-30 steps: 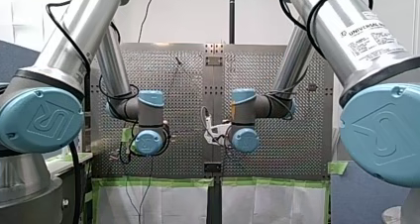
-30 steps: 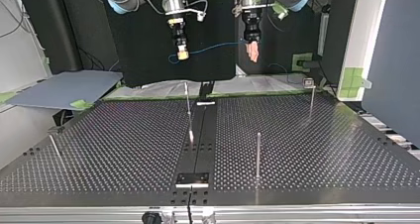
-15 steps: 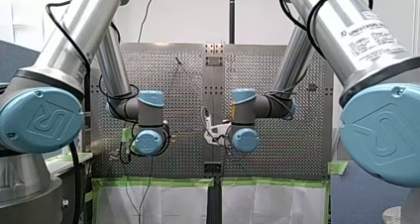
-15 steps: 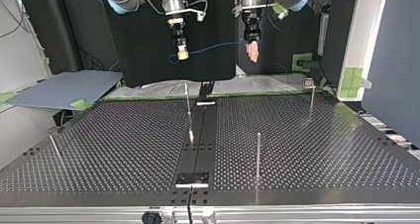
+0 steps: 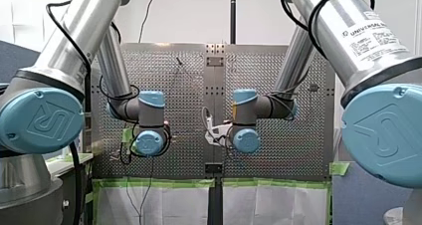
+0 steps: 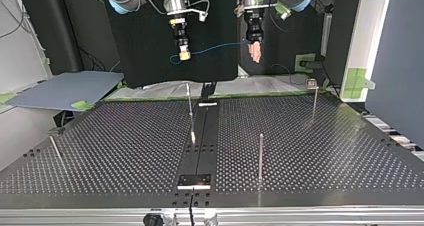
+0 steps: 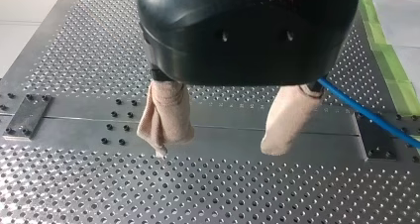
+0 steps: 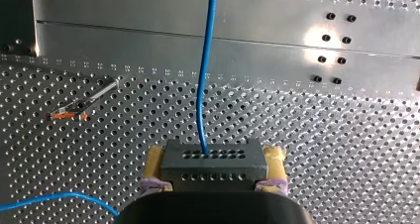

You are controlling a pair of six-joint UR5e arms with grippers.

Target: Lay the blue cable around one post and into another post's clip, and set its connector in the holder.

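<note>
My right end effector (image 8: 214, 160) clamps the connector (image 8: 213, 173), and the blue cable (image 8: 200, 100) leads ahead of it. My left end effector (image 7: 225, 135) gapes wide, with the cable beside one finger. I advise lowering both together, with slack.

My desk (image 6: 125, 151) is a dark perforated plate with a smooth solid strip (image 6: 201, 146) running down its middle. A small plate (image 6: 195, 179) sits on the strip's near end in the top view. Four thin posts stand on the holes. The middle post (image 6: 188, 98) is just beside the strip. The near post (image 6: 260, 153) is upright at the strip's right. The clip-headed post (image 6: 314, 98) stands far right, and the leaning post (image 6: 54, 147) far left.
</note>
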